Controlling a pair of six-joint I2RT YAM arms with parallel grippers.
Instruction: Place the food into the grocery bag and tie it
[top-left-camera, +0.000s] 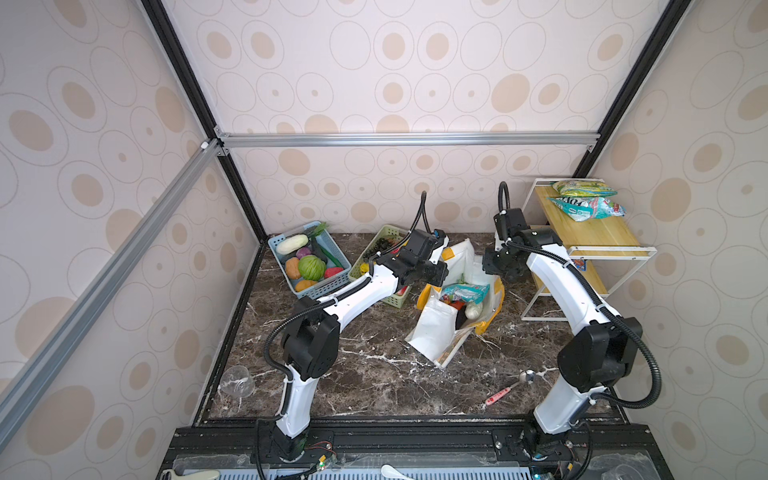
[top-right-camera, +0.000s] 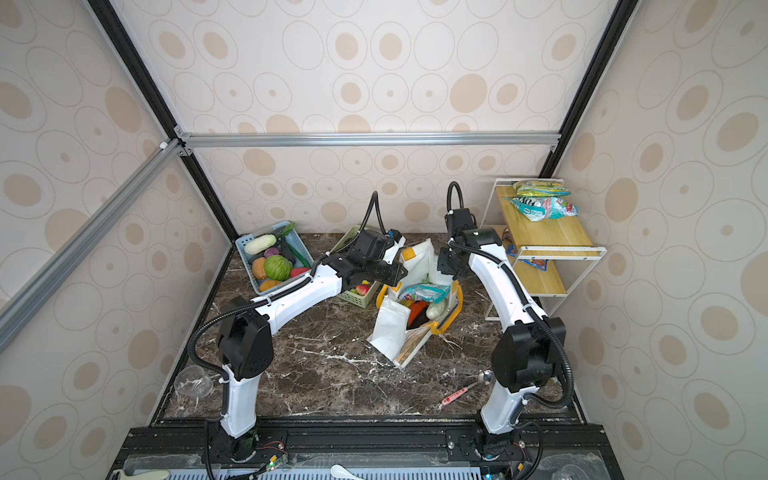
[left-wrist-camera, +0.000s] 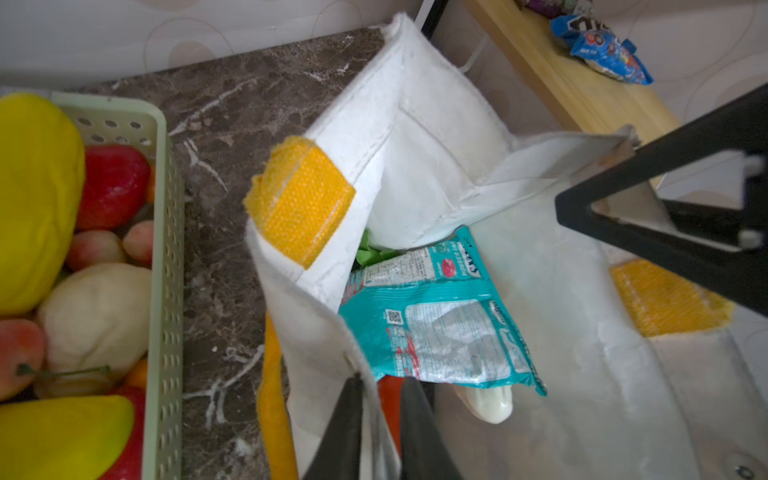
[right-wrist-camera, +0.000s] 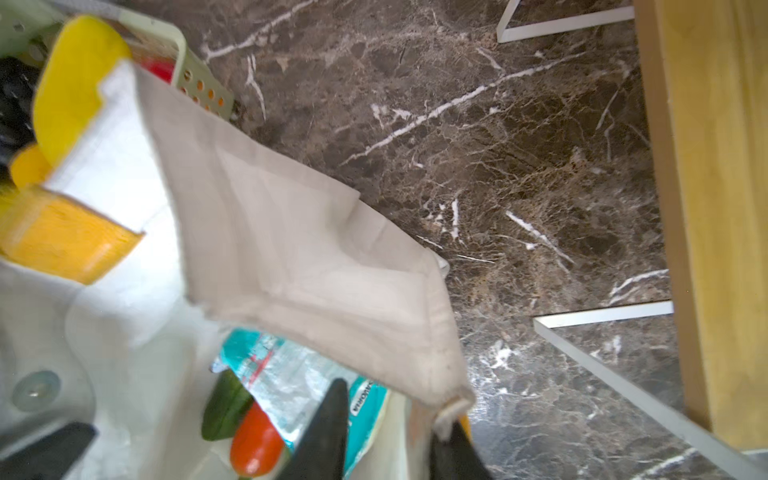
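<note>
The white grocery bag (top-left-camera: 434, 328) (top-right-camera: 388, 332) stands open mid-table, its yellow handles (left-wrist-camera: 299, 203) hanging loose. Inside lie a teal snack packet (top-left-camera: 463, 292) (left-wrist-camera: 440, 328) (right-wrist-camera: 282, 374), an orange-red piece (right-wrist-camera: 255, 436), a green piece (right-wrist-camera: 224, 411) and a white piece (left-wrist-camera: 490, 405). My left gripper (left-wrist-camera: 382, 380) (top-left-camera: 436, 276) is at the bag's left rim, fingers slightly apart with the bag wall between them. At the far rim my right gripper (right-wrist-camera: 395, 407) (top-left-camera: 494, 266) is open astride the wall, one finger touching the bag's corner.
A blue basket (top-left-camera: 324, 286) of toy vegetables sits at the back left, and a pale green basket (top-left-camera: 365, 253) (left-wrist-camera: 164, 249) of fruit is beside the bag. A wooden shelf (top-left-camera: 594, 237) with snack packets (top-left-camera: 590, 203) stands right. In front lie a spoon (top-left-camera: 509, 388) and a glass (top-left-camera: 237, 382).
</note>
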